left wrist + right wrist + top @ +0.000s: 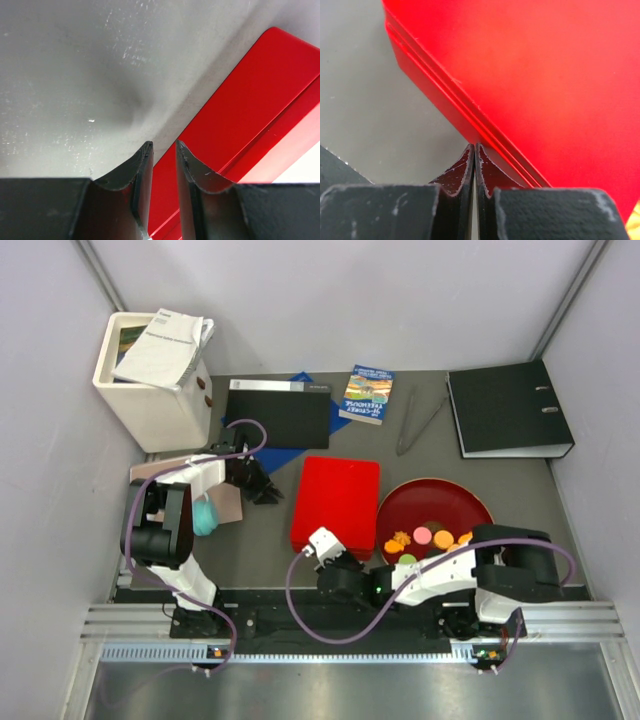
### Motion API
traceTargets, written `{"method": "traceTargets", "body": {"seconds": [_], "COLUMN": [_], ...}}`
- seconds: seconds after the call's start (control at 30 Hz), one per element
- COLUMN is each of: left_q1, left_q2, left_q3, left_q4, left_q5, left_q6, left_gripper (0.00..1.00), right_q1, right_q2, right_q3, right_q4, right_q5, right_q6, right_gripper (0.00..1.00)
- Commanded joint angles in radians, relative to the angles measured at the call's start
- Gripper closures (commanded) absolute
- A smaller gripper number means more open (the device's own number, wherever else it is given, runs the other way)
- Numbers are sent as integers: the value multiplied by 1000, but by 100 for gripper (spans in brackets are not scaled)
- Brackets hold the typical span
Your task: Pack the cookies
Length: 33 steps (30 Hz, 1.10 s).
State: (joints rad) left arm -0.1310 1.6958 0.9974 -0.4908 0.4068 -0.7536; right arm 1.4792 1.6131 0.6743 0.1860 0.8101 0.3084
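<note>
Showing cookies [432,536] overhead only, wrist views red box [545,75]

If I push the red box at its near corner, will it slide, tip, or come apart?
The red box looks flat and low, so it would likely slide, not tip. Its glossy faces may let the jaws skid off. The seam lines along its side suggest a lid that might shift first.
</note>
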Motion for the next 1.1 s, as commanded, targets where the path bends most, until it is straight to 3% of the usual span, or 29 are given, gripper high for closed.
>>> {"method": "traceTargets", "body": {"seconds": [0.0, 0.3, 0.4, 0.43, 0.53, 0.63, 0.8, 1.07], "left_q1": [14, 44, 45, 45, 45, 44, 39, 39], "left_q2": [-36, -44, -103, -116, -160, -208, -286, -288], "left_q3": [32, 81, 83, 76, 49, 2, -92, -177], "left_q4": [-3, -28, -29, -25, -29, -31, -5, 17], "left_q5": [-3, -46, -100, -109, -120, -118, -97, -79], "left_q6": [2, -24, -24, -23, -10, -1, -3, 8], "left_gripper": [70, 71, 72, 72, 73, 75, 76, 76], "right_q1": [55, 89, -84, -203, -420, -526, -554, -562], "right_q2": [-67, -421, -417, -404, -345, -250, -197, -255], "right_q3": [39, 241, 427, 503, 614, 707, 636, 326], "right_q4": [3, -285, -538, -615, -678, -727, -623, -333], "right_q5": [35, 53, -15, -37, -184, -357, -598, -842], "right_q6": [-87, -195, -23, 10, 90, 132, 145, 294], "right_gripper": [100, 100, 100, 100, 100, 100, 100, 100]}}
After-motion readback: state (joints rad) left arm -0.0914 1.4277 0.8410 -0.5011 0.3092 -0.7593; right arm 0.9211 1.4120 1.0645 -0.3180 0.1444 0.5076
